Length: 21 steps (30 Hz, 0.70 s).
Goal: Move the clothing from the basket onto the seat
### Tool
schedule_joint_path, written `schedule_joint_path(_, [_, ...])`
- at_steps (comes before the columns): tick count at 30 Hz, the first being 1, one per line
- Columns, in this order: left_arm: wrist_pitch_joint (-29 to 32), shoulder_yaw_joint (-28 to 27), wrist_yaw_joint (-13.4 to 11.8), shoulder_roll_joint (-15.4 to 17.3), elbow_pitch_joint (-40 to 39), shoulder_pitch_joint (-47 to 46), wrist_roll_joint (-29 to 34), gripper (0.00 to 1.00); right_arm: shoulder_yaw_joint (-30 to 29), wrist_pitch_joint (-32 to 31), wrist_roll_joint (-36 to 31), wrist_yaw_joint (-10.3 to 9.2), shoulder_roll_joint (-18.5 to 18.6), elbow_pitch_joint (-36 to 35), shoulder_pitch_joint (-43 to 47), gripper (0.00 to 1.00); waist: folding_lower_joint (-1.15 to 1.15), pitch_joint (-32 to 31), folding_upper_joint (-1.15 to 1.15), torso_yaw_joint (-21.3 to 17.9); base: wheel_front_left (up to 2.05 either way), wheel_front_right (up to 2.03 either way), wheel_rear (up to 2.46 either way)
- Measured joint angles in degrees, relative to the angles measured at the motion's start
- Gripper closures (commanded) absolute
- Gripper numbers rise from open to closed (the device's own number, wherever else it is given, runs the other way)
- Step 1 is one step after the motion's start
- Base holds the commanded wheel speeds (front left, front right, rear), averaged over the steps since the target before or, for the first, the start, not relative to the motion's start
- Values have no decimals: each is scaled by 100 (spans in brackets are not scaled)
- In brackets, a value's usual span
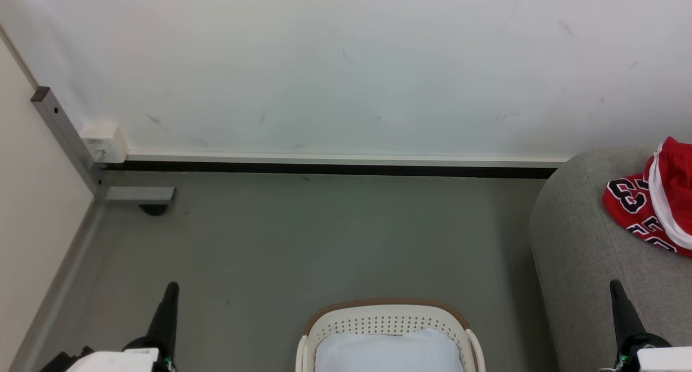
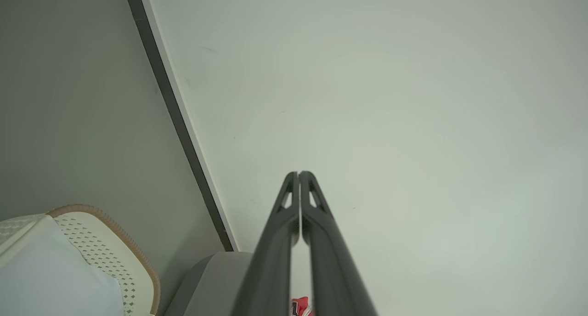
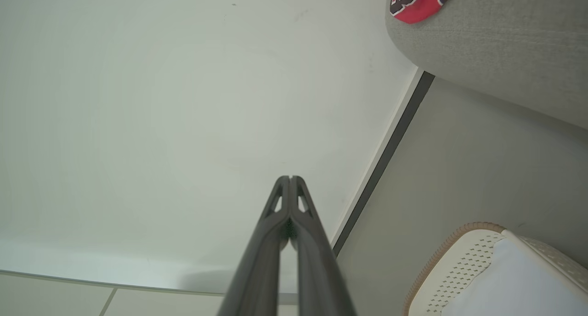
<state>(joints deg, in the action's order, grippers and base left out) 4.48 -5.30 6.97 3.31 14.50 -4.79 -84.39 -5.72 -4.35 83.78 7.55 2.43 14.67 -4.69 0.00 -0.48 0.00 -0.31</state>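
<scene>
The red clothing (image 1: 651,201), with white trim and black numbers, lies on the grey seat (image 1: 584,242) at the right edge of the head view. It also shows on the seat (image 3: 496,49) as the clothing (image 3: 420,1) in the right wrist view. The white perforated basket (image 1: 386,320) with its brown rim stands on the floor at the bottom centre. My left gripper (image 1: 172,286) is shut and empty at the lower left. My right gripper (image 1: 615,285) is shut and empty at the lower right, in front of the seat. Both point up toward the wall, apart from the basket.
A pale white-blue cloth (image 1: 388,353) lies flat inside the basket. A white wall with a dark baseboard (image 1: 324,168) runs across the back. At the left, a grey metal post (image 1: 65,137) with a foot bracket stands beside a beige panel. Grey floor lies between basket and wall.
</scene>
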Motion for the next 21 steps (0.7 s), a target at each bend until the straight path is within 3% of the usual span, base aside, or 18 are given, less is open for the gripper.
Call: schedule_joint_path(21, [205,-126,41,-52,-35,-118,-756,100,-71,-218,844,0,19,-49,-113,100,0,66,0,31,0,0,0])
